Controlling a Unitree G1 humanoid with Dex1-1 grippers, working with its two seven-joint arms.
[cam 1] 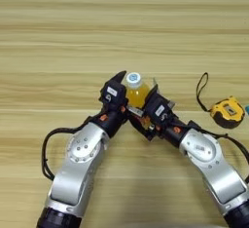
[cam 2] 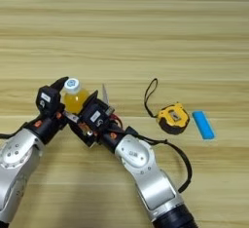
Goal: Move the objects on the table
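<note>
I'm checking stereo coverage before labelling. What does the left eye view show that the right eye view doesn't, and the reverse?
Only the left eye view shows the left arm's black cable loop at its elbow.

Only the right eye view shows the whole blue flat bar right of the tape measure; the left eye view catches just a sliver at its edge.

Both show the wooden table, the orange-drink bottle with its white cap, the left pincer and right pincer flanking it, and the yellow-black tape measure with its strap loop.
</note>
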